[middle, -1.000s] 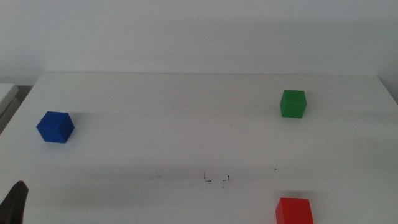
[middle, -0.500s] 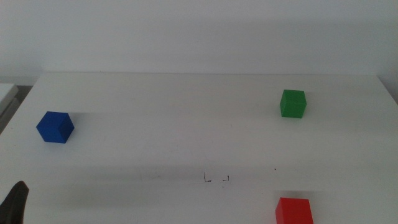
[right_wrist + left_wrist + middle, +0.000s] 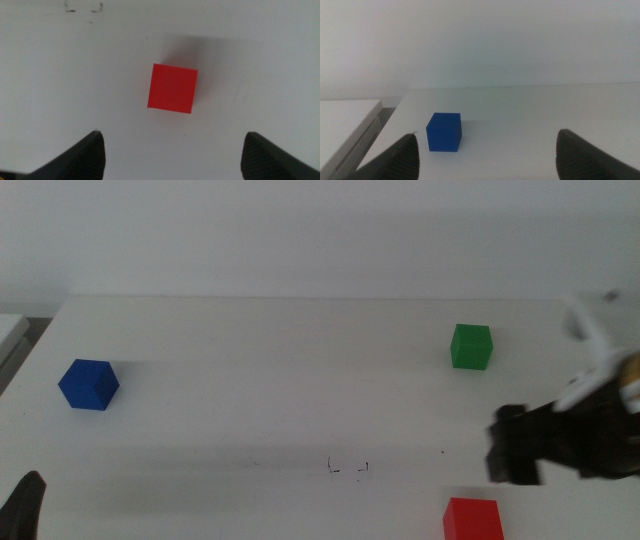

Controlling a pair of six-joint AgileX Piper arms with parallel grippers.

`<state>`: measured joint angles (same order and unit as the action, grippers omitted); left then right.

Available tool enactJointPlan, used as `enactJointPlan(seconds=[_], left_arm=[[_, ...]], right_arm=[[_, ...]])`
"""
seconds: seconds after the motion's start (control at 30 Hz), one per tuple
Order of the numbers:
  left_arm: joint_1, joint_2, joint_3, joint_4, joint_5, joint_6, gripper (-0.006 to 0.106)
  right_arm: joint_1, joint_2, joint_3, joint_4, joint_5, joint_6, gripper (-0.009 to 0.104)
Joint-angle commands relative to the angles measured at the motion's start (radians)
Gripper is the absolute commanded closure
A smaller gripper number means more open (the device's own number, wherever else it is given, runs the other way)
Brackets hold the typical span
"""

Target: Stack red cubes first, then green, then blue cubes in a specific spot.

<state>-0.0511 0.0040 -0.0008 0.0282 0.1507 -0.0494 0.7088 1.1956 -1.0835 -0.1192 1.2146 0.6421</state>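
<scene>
Red cube (image 3: 172, 88) lies under the right gripper (image 3: 520, 448), jaws spread wide (left gripper (image 3: 24, 505) waits, open)

Your middle view looks forward and down over the whole table (image 3: 250, 360). Your left wrist camera sits low, facing the blue cube (image 3: 444, 131) near the left edge. Your right wrist camera looks almost straight down, probably close, sharing the red cube (image 3: 171, 88) with the middle view.
</scene>
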Motion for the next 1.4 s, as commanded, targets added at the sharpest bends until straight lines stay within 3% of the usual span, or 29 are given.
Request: enactJointPlan(seconds=[0.0,0.17,0.3,0.53,0.73,1.13,1.27,1.37], left_arm=[[0.001,-0.004,0.001,0.002,-0.011,0.0,0.007],[0.001,-0.004,0.001,0.002,-0.011,0.0,0.007],[0.001,-0.004,0.001,0.002,-0.011,0.0,0.007],[0.001,-0.004,0.001,0.002,-0.011,0.0,0.007],[0.001,-0.004,0.001,0.002,-0.011,0.0,0.007],[0.001,-0.004,0.001,0.002,-0.011,0.0,0.007],[0.001,-0.004,0.001,0.002,-0.011,0.0,0.007],[0.001,-0.004,0.001,0.002,-0.011,0.0,0.007]], right_arm=[[0.038,0.053,-0.008,-0.058,0.006,0.141,0.002],[0.052,0.141,0.013,-0.066,0.006,0.229,0.002],[0.048,0.165,0.11,-0.061,-0.157,0.279,0.002],[0.048,0.223,0.166,-0.096,-0.28,0.359,0.002],[0.048,0.289,0.166,-0.125,-0.291,0.395,0.003],[0.029,0.408,0.166,-0.126,-0.316,0.405,0.003],[0.029,0.445,0.166,-0.122,-0.34,0.396,0.008],[0.014,0.464,0.166,-0.106,-0.358,0.381,0.018]])
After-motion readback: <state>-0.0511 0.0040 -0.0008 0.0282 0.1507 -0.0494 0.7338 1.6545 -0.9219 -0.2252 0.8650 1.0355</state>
